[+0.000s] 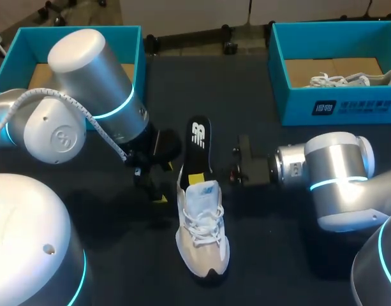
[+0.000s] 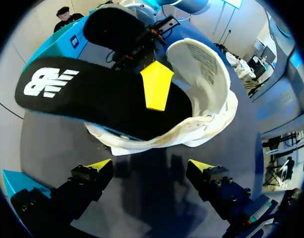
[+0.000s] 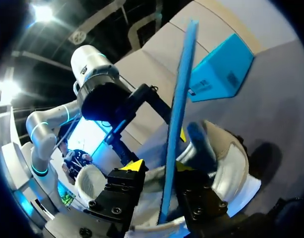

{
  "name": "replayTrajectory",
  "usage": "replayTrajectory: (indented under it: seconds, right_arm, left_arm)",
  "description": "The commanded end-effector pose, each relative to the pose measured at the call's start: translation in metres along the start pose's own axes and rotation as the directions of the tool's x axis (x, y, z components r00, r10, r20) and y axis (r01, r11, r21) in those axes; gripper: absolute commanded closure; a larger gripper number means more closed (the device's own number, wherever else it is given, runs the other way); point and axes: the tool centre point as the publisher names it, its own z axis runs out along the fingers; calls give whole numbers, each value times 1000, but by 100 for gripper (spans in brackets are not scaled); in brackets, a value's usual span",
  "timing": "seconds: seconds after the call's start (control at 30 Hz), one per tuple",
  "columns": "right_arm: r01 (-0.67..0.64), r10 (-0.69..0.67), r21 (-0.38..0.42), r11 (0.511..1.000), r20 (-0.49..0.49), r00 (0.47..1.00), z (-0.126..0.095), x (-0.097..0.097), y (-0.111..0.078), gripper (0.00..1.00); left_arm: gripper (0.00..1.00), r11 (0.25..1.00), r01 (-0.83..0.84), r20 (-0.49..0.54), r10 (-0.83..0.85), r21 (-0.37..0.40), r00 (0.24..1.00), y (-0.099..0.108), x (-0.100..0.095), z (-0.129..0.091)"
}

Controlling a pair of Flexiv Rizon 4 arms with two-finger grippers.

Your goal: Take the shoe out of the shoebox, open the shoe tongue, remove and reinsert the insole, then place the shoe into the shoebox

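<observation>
shoe (image 1: 201, 237): on the bench (image 1: 125, 261) between the two arms, toe toward the robot, outside both boxes.
insole (image 1: 198, 137): black, half out. Its forepart sits in the shoe's mouth and its heel end juts past the collar, raised off the bench.
tongue (image 2: 199, 59): folded forward, so the mouth gapes.
right tool (image 3: 160, 171): at the insole, which runs edge-on through it. Cannot tell whether it is clamped or merely around it.
left tool (image 2: 151, 166): spread wide and holding nothing, above the bench just left of the shoe's heel.
step, as judged: insole work, either drawing it out or feeding it back (one moment does not say which).
doing it well: keep the insole in line with the shoe's length at a shallow angle, with no twist. Let the left tool steady the heel collar so the shoe does not skate. Keep the tongue forward throughout.
writing: a white logo on the insole's heel end. A printed label inside the tongue, too fine to make out. A dark mark with characters on the front wall of the right shoebox (image 1: 297, 105), where a second pale shoe (image 1: 354, 80) lies. Dark print is seen on the left shoebox (image 1: 29, 44).
</observation>
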Motion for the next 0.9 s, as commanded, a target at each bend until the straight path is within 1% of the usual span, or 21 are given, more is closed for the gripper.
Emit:
replayTrajectory:
  seconds: [0.03, 0.1, 0.17, 0.3, 0.37, 0.47, 0.53, 0.57, 0.6, 0.63, 0.77, 0.9]
  right_arm:
    - [10, -10, 0, 1000, 10, 1000, 0, 4, 8, 67]
    - [17, -17, -3, 1000, 11, 1000, 0, 4, 11, 67]
    - [25, -24, -7, 1000, 9, 1000, 0, 3, 14, 72]
    - [44, -44, -43, 998, 6, 999, -2, 2, 19, 76]
    - [55, -55, -61, 997, -11, 998, -3, 2, 21, 78]
    - [57, -58, -82, 995, -11, 998, -4, -1, 24, 75]
    - [54, -56, -97, 994, -17, 998, -4, -4, 25, 77]
    - [53, -56, -107, 993, -20, 998, -4, -5, 26, 82]
    - [46, -48, -121, 992, -19, 999, -4, -7, 27, 96]
    - [44, -47, -119, 992, -21, 999, -4, -8, 27, 100]
    - [20, -22, -97, 995, -21, 1000, -1, -12, 26, 100]
    - [9, -10, -69, 998, -17, 1000, 0, -11, 20, 100]
  left_arm:
    - [0, 1000, -1, 3, 1, 2, 1000, 1, 1, 1]
    - [0, 1000, -1, 3, 1, 2, 1000, 1, 1, 1]
    - [0, 1000, -1, 3, 1, 2, 1000, 1, 1, 1]
    - [0, 1000, -1, 3, 1, 2, 1000, 1, 1, 1]
    - [0, 1000, -1, 3, 1, 2, 1000, 1, 1, 1]
    - [0, 1000, -1, 3, 1, 2, 1000, 1, 1, 1]
    - [0, 1000, -1, 3, 1, 2, 1000, 1, 1, 1]
    - [0, 1000, -1, 3, 1, 2, 1000, 1, 1, 1]
    - [0, 1000, -1, 3, 1, 2, 1000, 1, 1, 1]
    - [0, 1000, -1, 3, 1, 2, 1000, 1, 1, 1]
    - [0, 1000, -1, 3, 1, 2, 1000, 1, 1, 1]
    - [0, 1000, -1, 3, 1, 2, 1000, 1, 1, 1]
